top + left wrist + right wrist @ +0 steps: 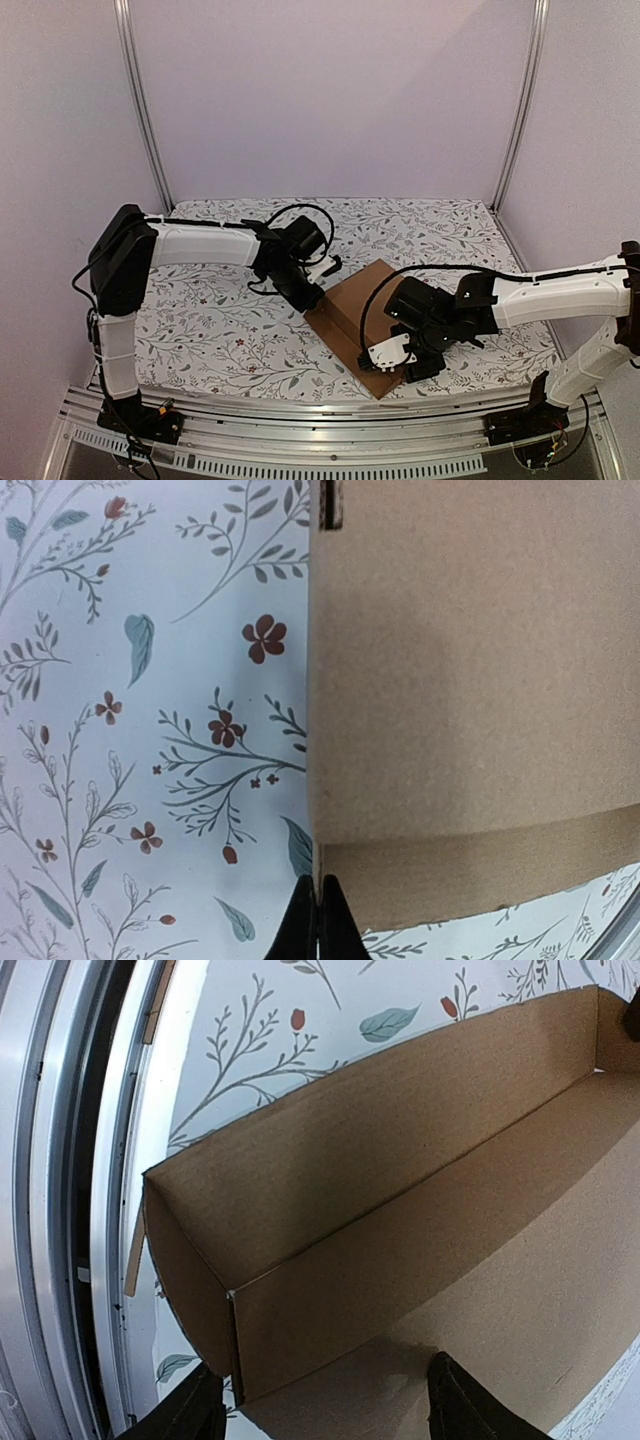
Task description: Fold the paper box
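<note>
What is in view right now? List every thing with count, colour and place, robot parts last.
paper box: one, brown, on the cloth right of centre, between the grippers.
tablecloth: one, white with grey-green leaves and red flowers, covering the table.
rail: one, silver, along the near edge.
posts: two, silver, at the back corners.
left gripper: one, black, shut, at the box's edge.
right gripper: one, black, open, straddling the box's near wall.

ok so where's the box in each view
top external: box just right of centre, towards the near edge.
left wrist: box fills the right half.
right wrist: box, seen from inside, fills the centre and right.
shared landmark: floral cloth under it in all three.
</note>
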Tool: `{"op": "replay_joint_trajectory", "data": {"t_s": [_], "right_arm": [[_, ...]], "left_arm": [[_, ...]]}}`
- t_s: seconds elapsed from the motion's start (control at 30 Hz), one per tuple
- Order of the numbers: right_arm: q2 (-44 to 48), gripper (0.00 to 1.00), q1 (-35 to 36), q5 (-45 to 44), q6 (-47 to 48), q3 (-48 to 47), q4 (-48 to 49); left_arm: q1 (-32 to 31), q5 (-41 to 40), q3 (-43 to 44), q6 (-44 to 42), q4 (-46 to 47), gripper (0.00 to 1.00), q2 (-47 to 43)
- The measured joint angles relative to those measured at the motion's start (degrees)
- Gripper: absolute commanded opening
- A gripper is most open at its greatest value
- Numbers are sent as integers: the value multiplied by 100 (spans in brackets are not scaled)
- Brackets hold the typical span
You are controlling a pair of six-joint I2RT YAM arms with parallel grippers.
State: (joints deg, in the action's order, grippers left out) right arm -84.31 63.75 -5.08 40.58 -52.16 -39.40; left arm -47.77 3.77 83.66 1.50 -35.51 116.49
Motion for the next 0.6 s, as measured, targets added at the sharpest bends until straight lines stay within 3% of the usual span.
{"op": "replay_joint_trajectory", "data": {"t_s": [0.6], "right_arm": [[-11, 70, 11, -13, -37, 0, 7]], "left_arm": [[24, 74, 214, -2, -234, 0, 105]]}}
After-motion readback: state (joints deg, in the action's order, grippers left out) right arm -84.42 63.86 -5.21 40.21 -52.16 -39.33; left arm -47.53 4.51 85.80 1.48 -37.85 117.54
